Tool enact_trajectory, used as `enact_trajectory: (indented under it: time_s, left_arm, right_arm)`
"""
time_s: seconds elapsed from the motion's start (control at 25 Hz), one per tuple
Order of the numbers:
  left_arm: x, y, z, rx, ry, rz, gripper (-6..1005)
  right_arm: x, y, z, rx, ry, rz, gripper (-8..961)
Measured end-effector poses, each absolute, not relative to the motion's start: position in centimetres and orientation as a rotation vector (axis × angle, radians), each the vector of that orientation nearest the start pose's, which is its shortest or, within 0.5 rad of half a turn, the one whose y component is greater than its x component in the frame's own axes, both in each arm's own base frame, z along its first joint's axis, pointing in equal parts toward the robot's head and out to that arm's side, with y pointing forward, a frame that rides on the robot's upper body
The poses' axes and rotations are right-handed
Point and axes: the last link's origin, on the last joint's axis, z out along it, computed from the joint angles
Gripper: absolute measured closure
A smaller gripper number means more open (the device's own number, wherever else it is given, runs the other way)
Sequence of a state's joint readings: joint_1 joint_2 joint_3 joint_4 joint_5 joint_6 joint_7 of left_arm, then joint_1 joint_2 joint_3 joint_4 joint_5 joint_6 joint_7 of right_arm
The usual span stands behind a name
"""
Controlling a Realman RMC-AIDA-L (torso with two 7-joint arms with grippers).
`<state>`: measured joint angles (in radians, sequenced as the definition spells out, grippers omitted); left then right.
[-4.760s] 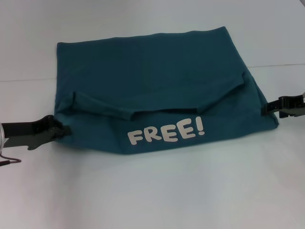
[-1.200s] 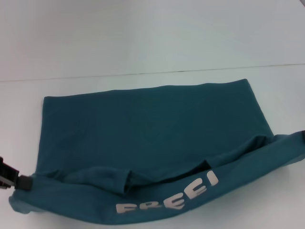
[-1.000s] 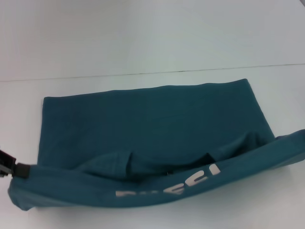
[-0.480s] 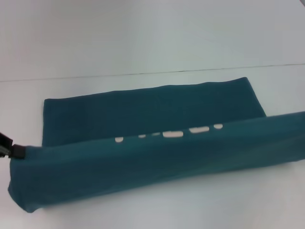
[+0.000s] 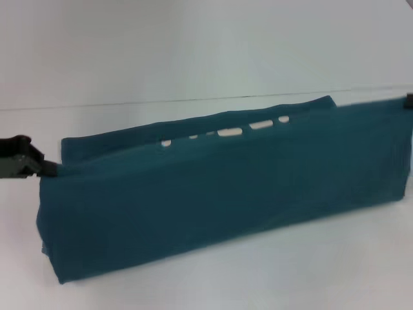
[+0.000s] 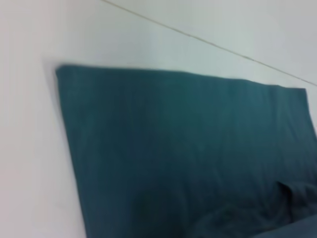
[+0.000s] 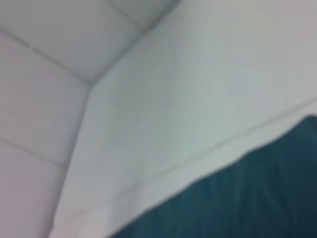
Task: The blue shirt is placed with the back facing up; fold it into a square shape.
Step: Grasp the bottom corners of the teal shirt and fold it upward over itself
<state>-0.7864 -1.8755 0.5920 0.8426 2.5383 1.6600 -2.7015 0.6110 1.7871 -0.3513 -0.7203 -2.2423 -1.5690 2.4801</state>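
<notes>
The blue shirt (image 5: 219,194) lies across the white table, and its near edge is lifted into a tall hanging flap that covers most of the layer on the table. Bottoms of white printed letters (image 5: 229,133) peek over the raised edge. My left gripper (image 5: 44,170) is shut on the flap's left corner. At the frame's right border, my right gripper (image 5: 409,101) holds the right corner higher up; only a dark tip of it shows. The left wrist view shows the flat shirt layer (image 6: 188,148) below. The right wrist view shows a stretch of shirt fabric (image 7: 247,198).
The white table (image 5: 193,51) runs beyond the shirt to a thin seam line (image 5: 161,101) at the back. Bare white surface lies in front of the shirt (image 5: 258,278). A wall corner (image 7: 89,84) shows in the right wrist view.
Both grippers have raised the shirt's near edge. The printed side has turned away, so only the letter bottoms still show.
</notes>
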Motion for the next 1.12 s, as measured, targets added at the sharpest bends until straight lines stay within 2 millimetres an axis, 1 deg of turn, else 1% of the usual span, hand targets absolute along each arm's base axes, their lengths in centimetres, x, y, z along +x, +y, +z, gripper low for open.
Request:
enact_trajectory:
  time_s: [0.16, 0.32, 0.44, 0.52, 0.68, 0.8, 0.92, 1.12]
  left_arm:
    - [-24.3, 40.7, 10.9, -2.102, -1.866, -0.183, 991]
    - [-23.8, 41.4, 11.5, -2.082, -1.843, -0.204, 992]
    - [-23.5, 41.8, 11.9, -2.067, -1.827, -0.223, 992]
    - [-23.2, 42.6, 12.0, -2.044, -1.796, -0.252, 992]
    - [-23.2, 43.3, 11.0, -2.015, -1.766, -0.28, 992]
    - [-23.4, 43.9, 10.2, -1.986, -1.74, -0.301, 992]
    - [-23.8, 44.2, 9.1, -1.971, -1.745, -0.285, 992]
    - [-24.3, 44.6, 8.2, -1.939, -1.737, -0.29, 992]
  right_arm:
    - [30.3, 38.7, 16.5, -1.9, 1.757, 0.847, 913]
    - [29.5, 39.4, 17.0, -1.878, 1.721, 0.939, 914]
    - [29.4, 39.9, 17.2, -1.843, 1.706, 0.98, 915]
    - [29.8, 40.2, 16.8, -1.806, 1.713, 0.98, 916]
    - [31.1, 40.8, 15.0, -1.718, 1.741, 0.964, 917]
    - [31.8, 41.3, 13.9, -1.668, 1.73, 0.936, 917]
    - [31.8, 42.1, 13.1, -1.638, 1.705, 0.911, 916]
    - [31.2, 43.9, 11.4, -1.628, 1.635, 0.814, 916]
